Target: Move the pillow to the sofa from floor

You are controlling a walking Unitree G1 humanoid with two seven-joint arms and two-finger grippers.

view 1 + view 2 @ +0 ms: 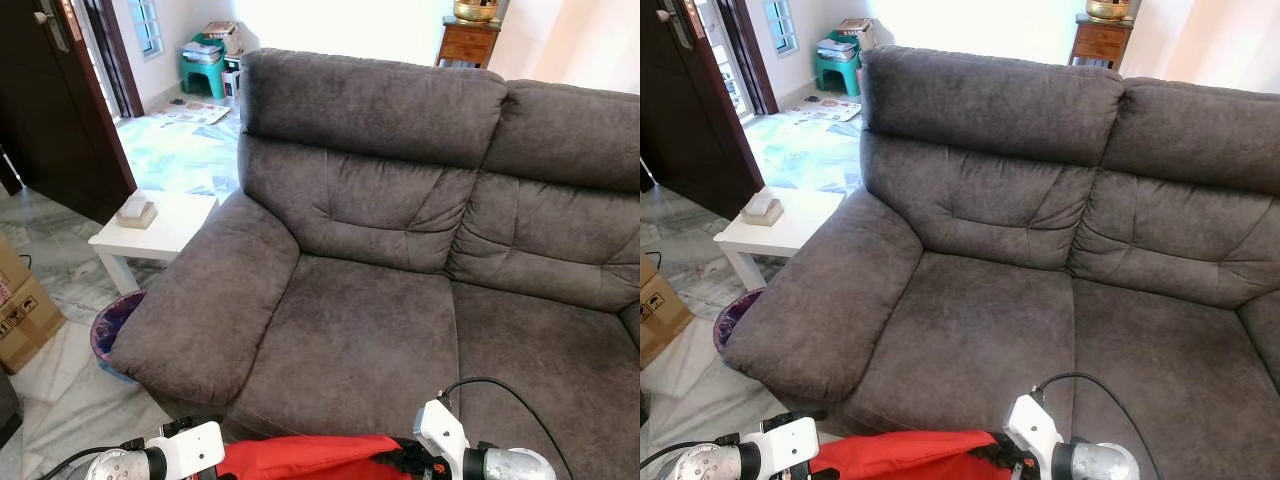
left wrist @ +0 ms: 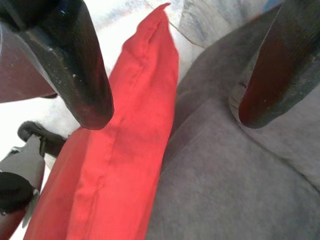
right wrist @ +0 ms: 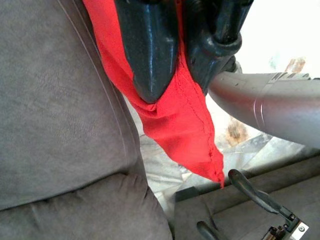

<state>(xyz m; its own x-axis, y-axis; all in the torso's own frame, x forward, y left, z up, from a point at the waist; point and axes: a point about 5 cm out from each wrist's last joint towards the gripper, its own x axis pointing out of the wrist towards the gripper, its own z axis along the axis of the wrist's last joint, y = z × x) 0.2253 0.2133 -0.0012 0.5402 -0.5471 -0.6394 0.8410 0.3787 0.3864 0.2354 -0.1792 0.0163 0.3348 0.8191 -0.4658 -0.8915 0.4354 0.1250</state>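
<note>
While the right gripper (image 3: 172, 80) is clamped on one corner of the flat red fabric pillow (image 1: 300, 457) and the left gripper (image 2: 170, 107) gapes empty beside it, the pillow hangs crosswise between both arms — grey suede sofa (image 1: 400, 330) seat directly ahead.

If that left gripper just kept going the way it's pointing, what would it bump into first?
Most likely the red pillow: between the open left gripper's fingers lies red fabric, with the grey sofa just to one side. Depth is hard to judge, so it might brush the sofa first.
</note>
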